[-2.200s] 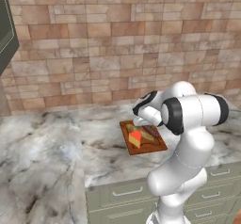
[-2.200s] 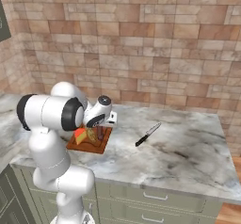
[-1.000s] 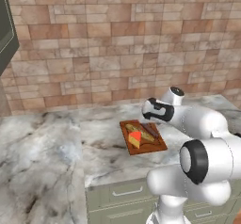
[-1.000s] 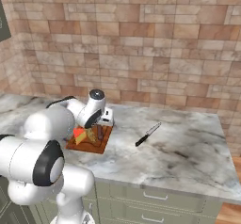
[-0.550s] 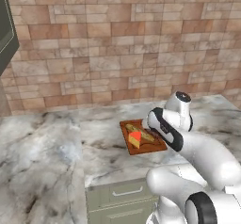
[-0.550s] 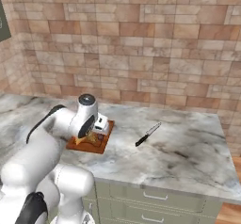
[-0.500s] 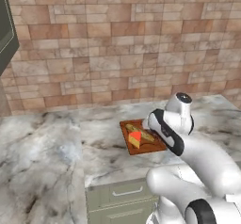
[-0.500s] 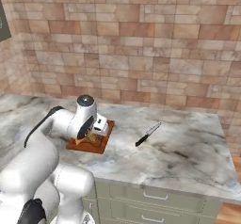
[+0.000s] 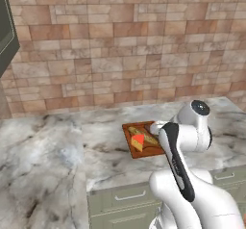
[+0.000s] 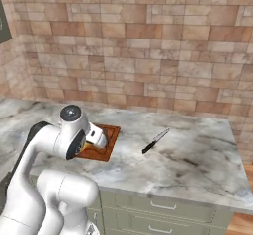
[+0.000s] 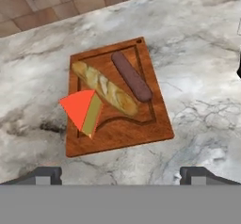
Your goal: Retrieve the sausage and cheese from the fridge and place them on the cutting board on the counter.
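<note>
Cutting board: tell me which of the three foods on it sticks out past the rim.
The cheese: its red face overhangs one edge of the cutting board. The baguette and the sausage lie wholly inside the rim.

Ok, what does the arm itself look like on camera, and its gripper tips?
The arm is glossy white with rounded, bulbous links, a dark band running along one link and dark grey round caps at the joints. The gripper has two small dark grey, blocky fingertips. No cables show.

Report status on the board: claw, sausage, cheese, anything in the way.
Claw open, empty, above the cutting board. Sausage and cheese both on it, beside a pale bread stick. Knife lies clear to the side.
</note>
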